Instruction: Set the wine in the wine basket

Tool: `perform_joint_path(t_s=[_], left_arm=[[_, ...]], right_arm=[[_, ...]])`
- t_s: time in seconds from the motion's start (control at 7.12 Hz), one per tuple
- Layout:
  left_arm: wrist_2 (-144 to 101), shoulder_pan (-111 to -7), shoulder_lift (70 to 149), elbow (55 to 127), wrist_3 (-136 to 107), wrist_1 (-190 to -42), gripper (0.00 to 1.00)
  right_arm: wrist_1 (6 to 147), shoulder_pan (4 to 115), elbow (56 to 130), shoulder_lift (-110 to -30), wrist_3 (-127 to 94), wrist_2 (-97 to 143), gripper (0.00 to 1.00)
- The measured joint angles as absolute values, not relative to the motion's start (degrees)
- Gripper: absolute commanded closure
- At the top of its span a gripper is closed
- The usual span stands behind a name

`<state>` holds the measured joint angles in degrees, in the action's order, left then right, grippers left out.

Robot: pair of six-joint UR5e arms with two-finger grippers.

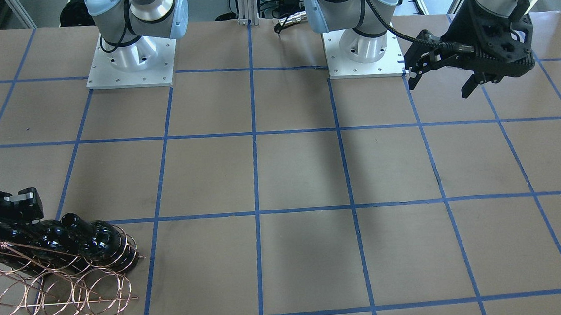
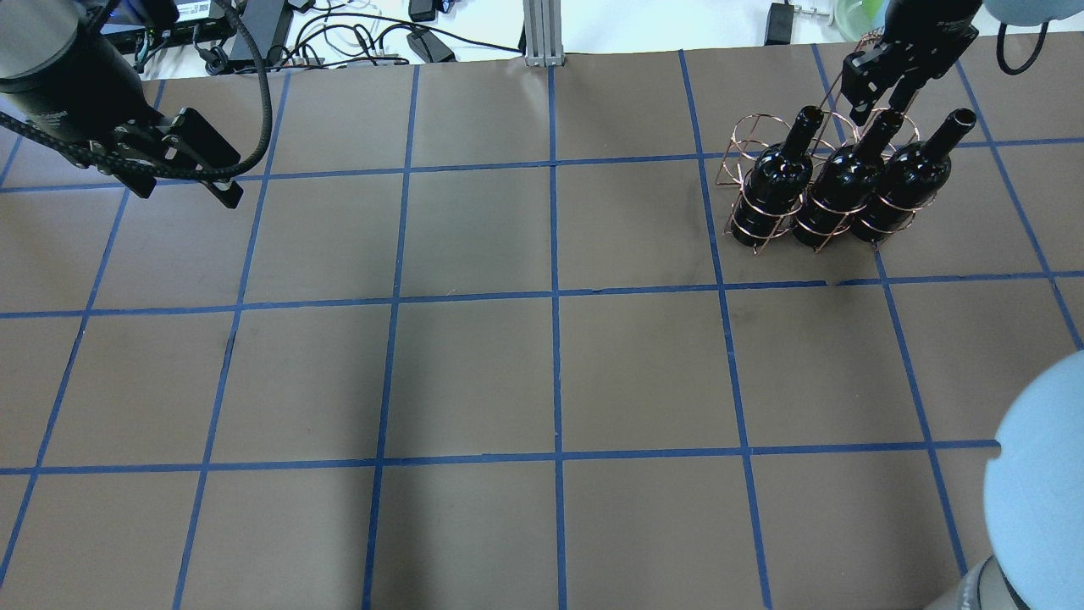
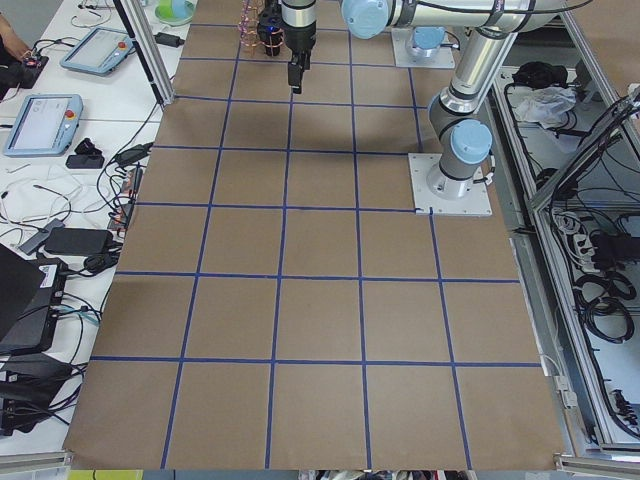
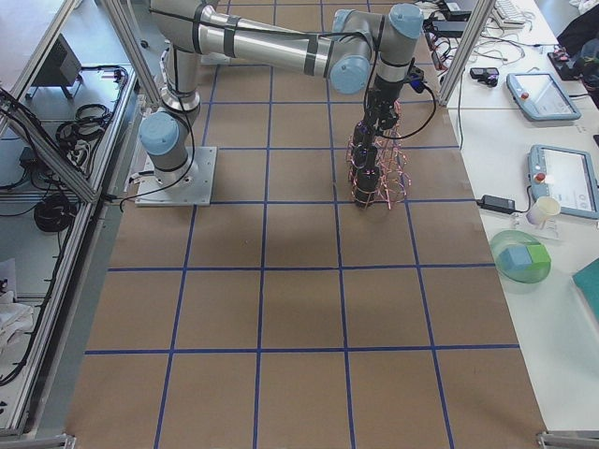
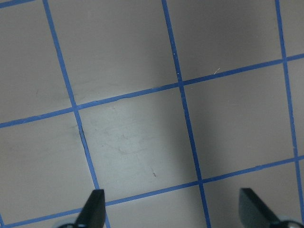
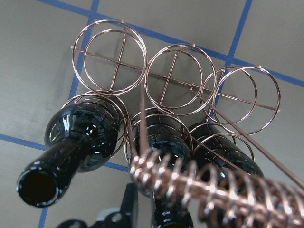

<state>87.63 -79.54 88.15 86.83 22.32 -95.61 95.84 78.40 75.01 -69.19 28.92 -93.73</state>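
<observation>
Three dark glossy wine bottles stand upright in one row of the copper wire basket (image 2: 745, 135) at the table's far right: left (image 2: 775, 182), middle (image 2: 843, 182), right (image 2: 910, 174). The basket's other row of loops (image 6: 171, 76) is empty. My right gripper (image 2: 881, 106) is at the top of the middle bottle's neck, next to the coiled handle (image 6: 213, 190). One finger (image 6: 128, 209) stands a little off the neck, so it looks open. My left gripper (image 2: 186, 182) hangs open and empty over the far left of the table, fingertips (image 5: 95, 204) wide apart.
The two arm bases (image 1: 131, 64) (image 1: 364, 48) are bolted on the robot's side of the table. Brown paper with a blue tape grid (image 2: 555, 296) covers the table. Cables and an aluminium post (image 2: 542, 34) line the far edge.
</observation>
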Motion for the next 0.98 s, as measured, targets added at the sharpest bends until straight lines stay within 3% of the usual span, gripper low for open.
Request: perform_joint_path(t_s=[0.28,0.98], left_arm=[[87.63,-79.54,88.16,86.83,22.33,-95.57,0.00],[87.63,-79.58,88.15,86.84,22.32,-95.54,0.00]], right_arm=[[95.28,78.40,75.69,-70.29,28.60,-93.36,0.03],[84.35,79.03,76.01,-83.24,11.40,-93.03,0.00]])
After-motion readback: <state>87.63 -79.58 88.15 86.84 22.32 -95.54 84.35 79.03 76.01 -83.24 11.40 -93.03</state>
